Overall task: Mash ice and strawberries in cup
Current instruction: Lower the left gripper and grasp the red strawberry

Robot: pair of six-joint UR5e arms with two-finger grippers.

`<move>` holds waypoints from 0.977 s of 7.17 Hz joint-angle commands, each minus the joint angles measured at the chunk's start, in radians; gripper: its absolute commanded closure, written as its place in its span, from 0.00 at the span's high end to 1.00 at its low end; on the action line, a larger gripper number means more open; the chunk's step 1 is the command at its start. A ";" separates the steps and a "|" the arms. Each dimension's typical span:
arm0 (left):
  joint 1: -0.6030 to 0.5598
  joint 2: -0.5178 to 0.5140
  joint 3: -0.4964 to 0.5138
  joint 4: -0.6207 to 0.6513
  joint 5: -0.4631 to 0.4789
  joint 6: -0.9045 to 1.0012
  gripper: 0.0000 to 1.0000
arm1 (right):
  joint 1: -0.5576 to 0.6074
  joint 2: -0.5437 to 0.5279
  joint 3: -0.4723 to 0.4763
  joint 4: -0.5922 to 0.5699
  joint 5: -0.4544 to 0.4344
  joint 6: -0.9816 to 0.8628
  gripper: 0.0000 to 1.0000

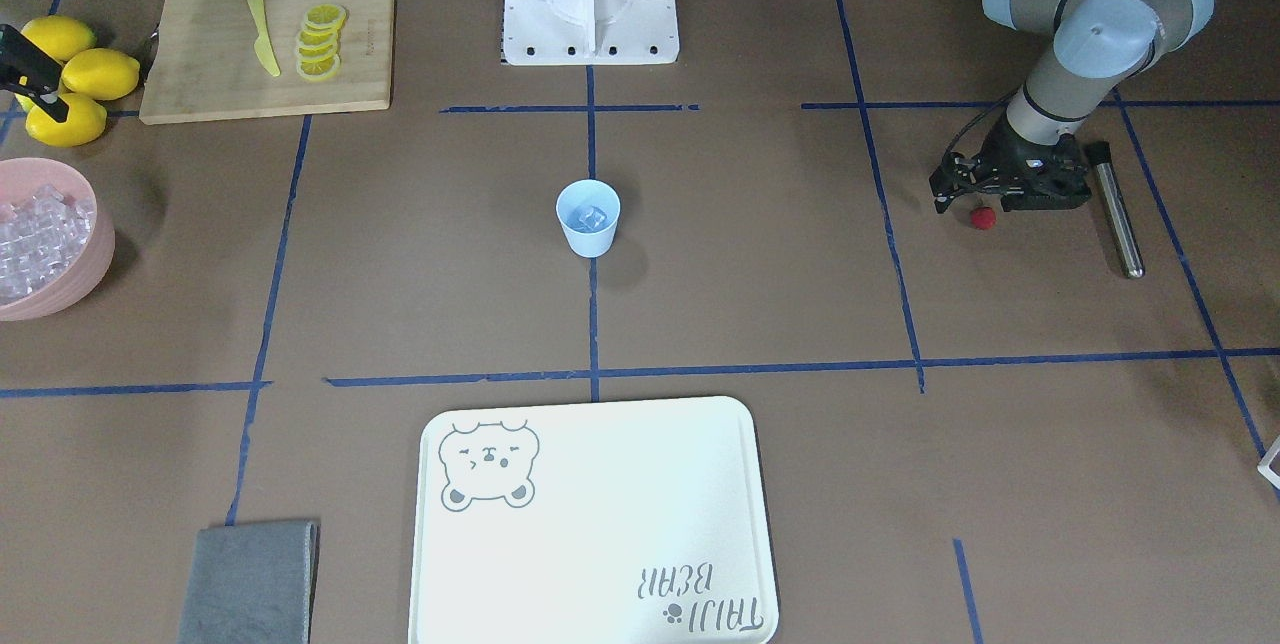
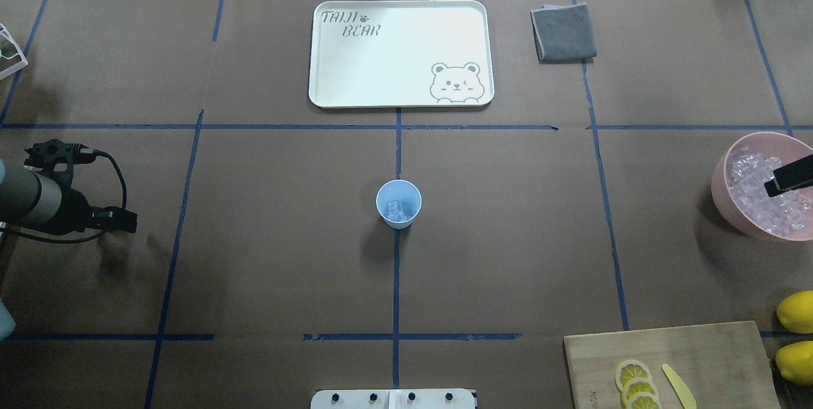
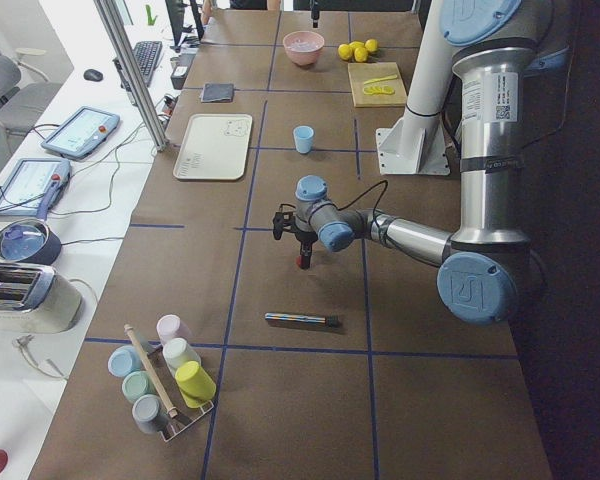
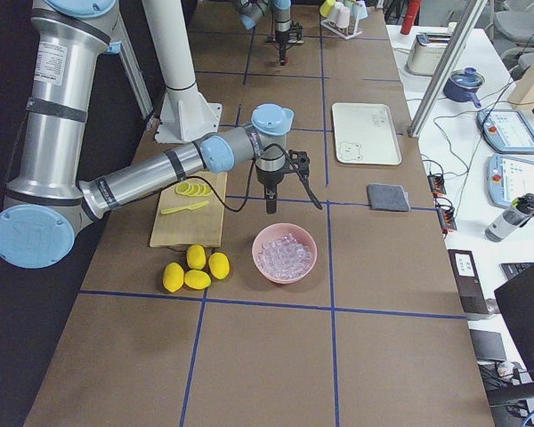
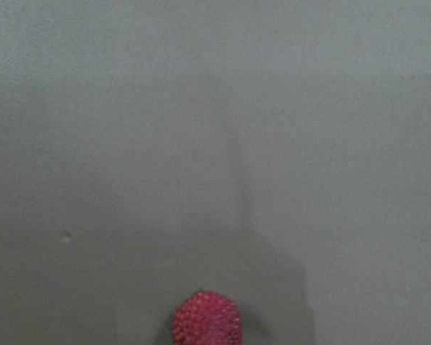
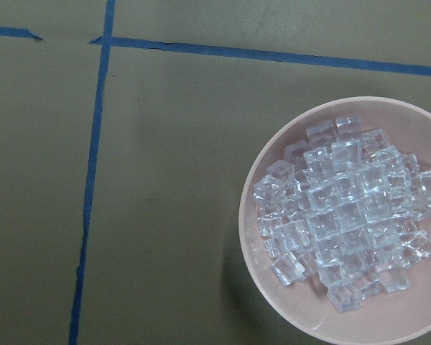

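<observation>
1. Overhead exterior: catches the right gripper (image 2: 772,188) hanging raised by a large round pink bowl (image 2: 719,187) heaped with clear glassy ice cubes (image 2: 762,206). Over the rim or just beside it, cannot tell. Fingers spread or pressed together, cannot tell.
2. Finds the small pale light-blue tapered cup (image 2: 398,204) upright, well apart from both grippers and roughly between them, a few ice cubes inside.
3. Exterior left: sets the left gripper (image 3: 303,252) pointing straight down, with the small round red lychee (image 3: 302,263) right at its tip on the brown table (image 3: 310,400). Pinching, touching or clear of it, cannot tell.
4. Lays a slim metal rod (image 1: 1115,209) flat just beside the left gripper.
5. Leaves whole yellow lemons (image 4: 196,267) and a wooden cutting board (image 4: 182,227) with lemon slices near the right gripper.
</observation>
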 commanded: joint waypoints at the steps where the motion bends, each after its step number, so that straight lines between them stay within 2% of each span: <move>1: 0.001 -0.001 0.007 0.000 0.017 0.003 1.00 | 0.004 0.000 0.002 0.002 -0.002 0.000 1.00; 2: 0.001 0.000 0.008 -0.002 0.058 0.004 0.99 | 0.007 0.000 0.004 0.002 -0.002 0.000 1.00; 4: -0.002 0.002 0.011 -0.002 0.058 0.006 0.94 | 0.009 0.004 0.001 0.004 0.000 0.000 1.00; 5: -0.003 0.002 0.011 -0.002 0.058 0.004 0.80 | 0.008 0.006 -0.003 0.004 -0.002 0.000 1.00; 6: -0.006 0.003 0.008 -0.002 0.058 0.004 0.49 | 0.007 0.006 -0.003 0.004 -0.002 0.000 1.00; 7: -0.006 0.005 0.004 0.000 0.057 0.004 0.09 | 0.007 0.007 -0.004 0.002 -0.002 0.000 1.00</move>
